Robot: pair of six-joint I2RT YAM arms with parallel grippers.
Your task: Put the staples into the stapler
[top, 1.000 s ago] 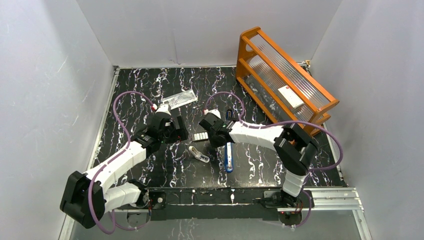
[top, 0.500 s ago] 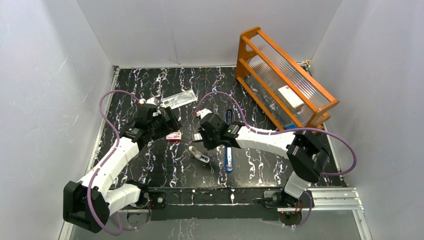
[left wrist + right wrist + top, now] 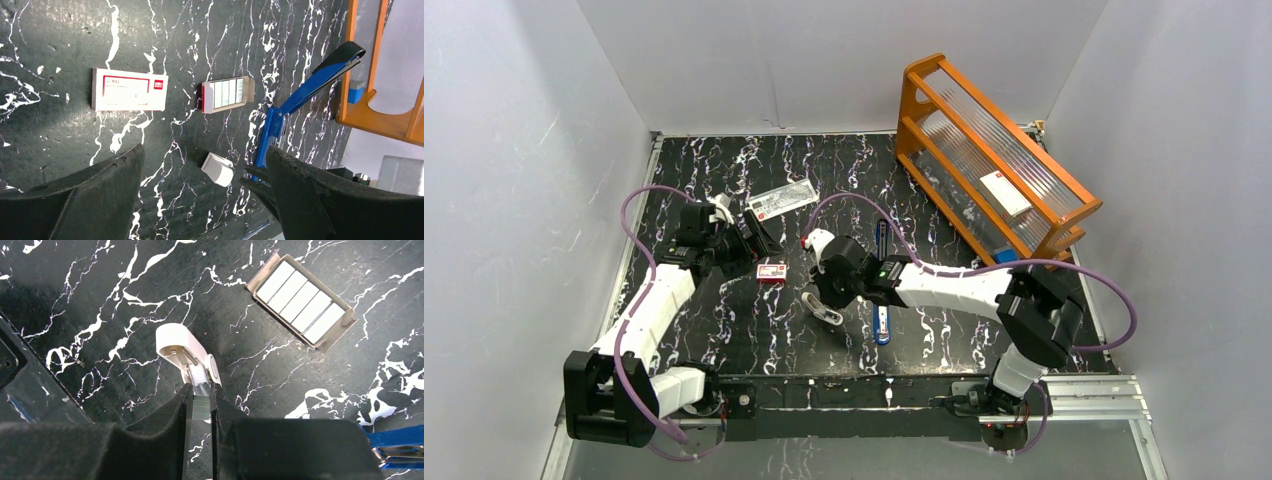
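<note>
We see the right fingers (image 3: 150, 440) clenched on a narrow grey staple strip (image 3: 201, 407), pinched edge-on between them. They are poised over a small white-and-silver oblong gadget (image 3: 182, 342) that lies on the black marbled table (image 3: 744, 340). In the right wrist view the far end of the strip overlaps the gadget's silver tongue, but we cannot tell whether the two touch.

The rest of the staples (image 3: 302, 299) lie as grey strips side by side in an open cardboard tray (image 3: 249, 87) with a red end. The tray is flat on the table, near the gadget but apart from it. The red-and-white cardboard box (image 3: 129, 89) lies by itself to the left of the tray, well apart from it.

The stapler (image 3: 300, 97) rests on the table to the right of the gadget and the tray. Its bright blue top is swung open away from the base, and in the overhead view the right arm crosses over its middle.

The left fingers (image 3: 90, 195) are spread wide and released, with nothing between them. They hang above the table near the box. Behind the left arm we see a flat clear packet (image 3: 782, 196) lying towards the back wall. An orange rack (image 3: 910, 120) stands at the far right corner of the table.
</note>
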